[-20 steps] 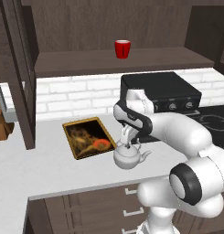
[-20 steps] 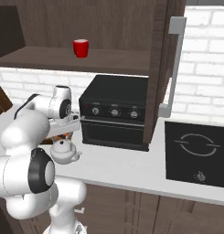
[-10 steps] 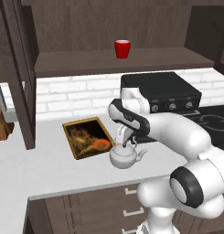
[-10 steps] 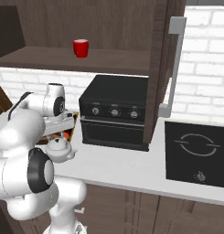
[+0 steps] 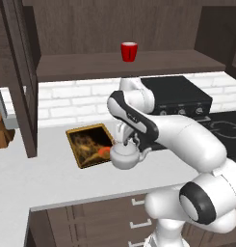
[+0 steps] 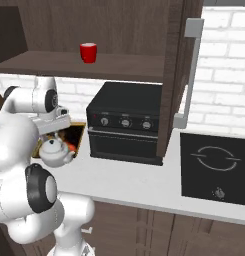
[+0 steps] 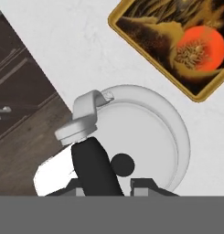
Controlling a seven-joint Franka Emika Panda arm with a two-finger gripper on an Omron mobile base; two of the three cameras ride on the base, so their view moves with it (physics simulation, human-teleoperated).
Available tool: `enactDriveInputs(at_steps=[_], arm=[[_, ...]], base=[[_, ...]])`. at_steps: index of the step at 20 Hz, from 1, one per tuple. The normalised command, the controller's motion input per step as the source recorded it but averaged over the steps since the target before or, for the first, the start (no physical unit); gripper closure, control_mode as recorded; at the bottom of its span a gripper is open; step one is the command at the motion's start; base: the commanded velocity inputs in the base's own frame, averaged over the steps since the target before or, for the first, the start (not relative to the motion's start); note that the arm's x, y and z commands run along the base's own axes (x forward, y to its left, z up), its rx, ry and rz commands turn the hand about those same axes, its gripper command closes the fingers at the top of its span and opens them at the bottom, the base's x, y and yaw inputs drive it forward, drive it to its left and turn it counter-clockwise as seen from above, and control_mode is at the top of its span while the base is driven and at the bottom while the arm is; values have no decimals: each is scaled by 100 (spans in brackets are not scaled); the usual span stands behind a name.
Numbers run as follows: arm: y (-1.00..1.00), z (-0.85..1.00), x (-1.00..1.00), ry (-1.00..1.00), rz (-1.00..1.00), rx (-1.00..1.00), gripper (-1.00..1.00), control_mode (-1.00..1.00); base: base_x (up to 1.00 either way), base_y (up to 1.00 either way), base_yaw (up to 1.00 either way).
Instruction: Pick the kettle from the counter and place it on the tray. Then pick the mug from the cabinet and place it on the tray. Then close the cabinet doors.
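At lower centre of the left base view, fingers [image 5: 126,141] pinching the dark handle of the kettle [image 5: 124,156] (first step, kettle now off the bench [image 5: 52,178]), just right of the tray [image 5: 88,144]; next, carry left.

white kettle [image 5: 124,155] upright in the air near tray [image 5: 87,143] edge, red mug [image 5: 129,51] on cabinet [image 5: 114,65] shelf
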Motion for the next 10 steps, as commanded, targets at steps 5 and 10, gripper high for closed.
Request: enactDriveInputs(at_steps=[5,10], arm=[[36,0,30,-14,0,0,100,-100],[21,0,48,-5,0,0,100,-100]], base=[[0,0,0],[0,0,0]])
